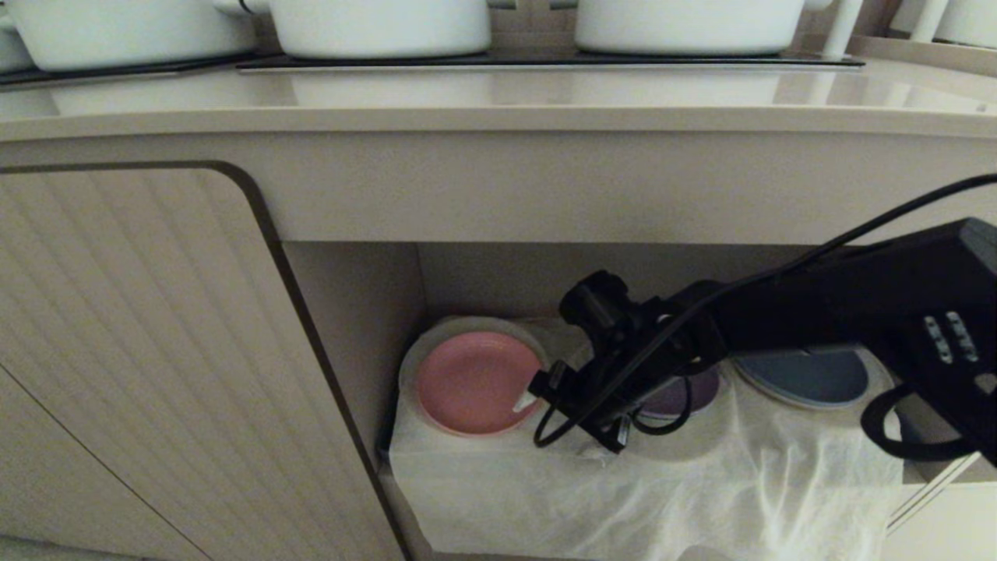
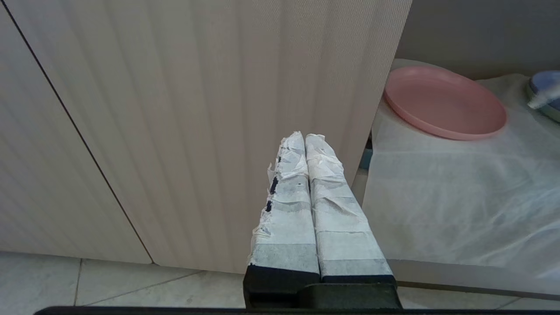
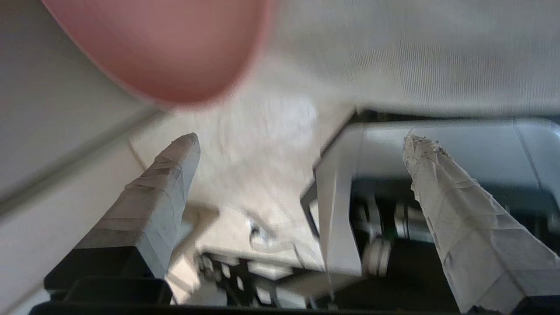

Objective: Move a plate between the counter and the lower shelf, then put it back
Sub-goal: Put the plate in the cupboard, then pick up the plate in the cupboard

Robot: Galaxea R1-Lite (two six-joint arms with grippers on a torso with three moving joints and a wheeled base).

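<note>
Nearest the robot, the left gripper [image 2: 306, 144] hangs parked low in front of the ribbed cabinet door [image 2: 197, 109], its taped fingers pressed together with nothing between them. Further in, the right gripper [image 1: 557, 425] reaches into the lower shelf [image 1: 662, 475] over the wrinkled white cloth; its jaws stand spread wide and hold nothing, and one taped fingertip [image 1: 523, 402] lies just at the near right rim of the pink plate [image 1: 475, 382], though whether it touches the rim cannot be told. The plate lies flat at the left end of the shelf, close to the side wall, seemingly seated on a larger white plate [image 1: 413, 358] whose edge shows around it. It looks light, stiff and matte, likely plastic or glazed ware, so not slippery, but the low rim gives little to pinch; the sensible hold is across the near rim, one finger over and one under, which would call for tilting or sliding it first. Behind the gripper sit a purple plate [image 1: 685, 393] and a blue plate [image 1: 810, 378]. Above and farthest, the counter [image 1: 498, 101] carries white pots [image 1: 382, 23] on the hob.
</note>
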